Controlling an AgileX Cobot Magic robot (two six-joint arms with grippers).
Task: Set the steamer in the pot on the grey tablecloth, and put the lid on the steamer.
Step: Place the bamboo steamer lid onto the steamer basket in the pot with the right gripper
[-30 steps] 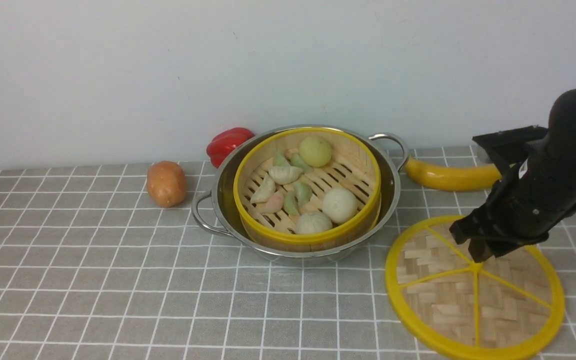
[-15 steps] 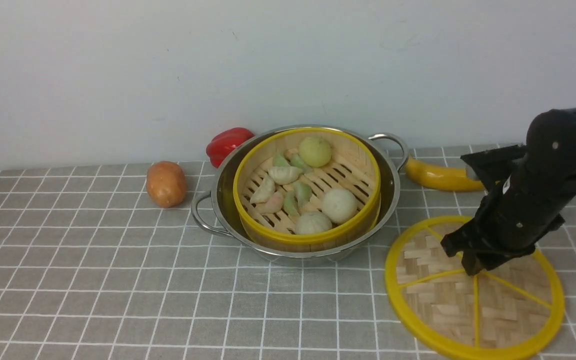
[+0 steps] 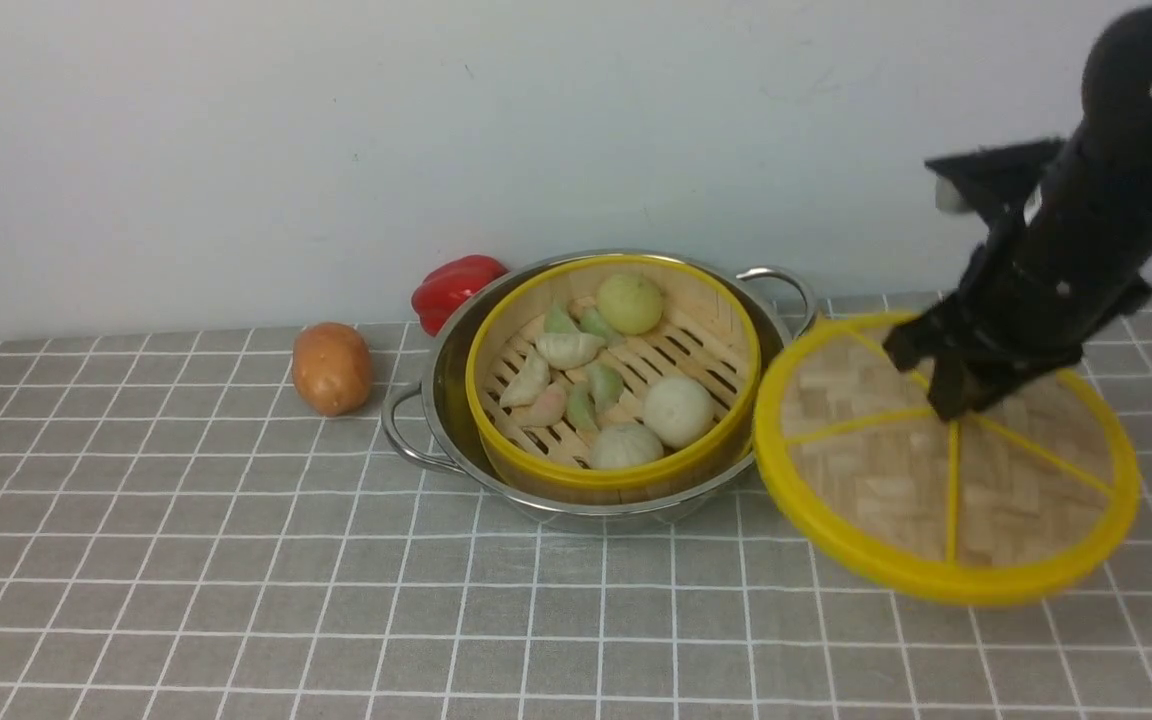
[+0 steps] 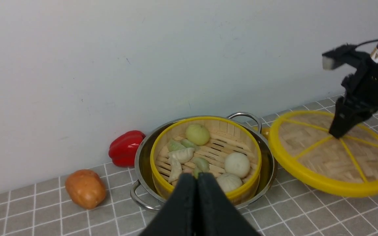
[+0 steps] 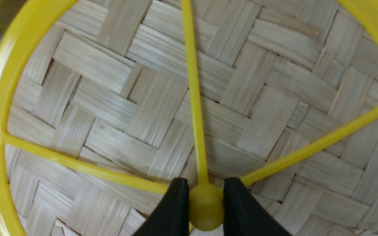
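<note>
Right fingers [image 3: 948,400] clamped on the yellow knob [image 5: 206,206] at the middle of the lid [image 3: 936,490]. The lid hangs below them, tilted, clear of the cloth [image 3: 236,560], its near-left rim just beside the pot [image 3: 436,395]. Steamer [image 3: 616,370] sits inside the pot, left of the right fingers, buns and dumplings in it, uncovered. Left fingers [image 4: 196,183] pressed together, holding nothing, steamer just ahead of them. Pepper [image 3: 456,285] and potato [image 3: 333,367] lie further left.
</note>
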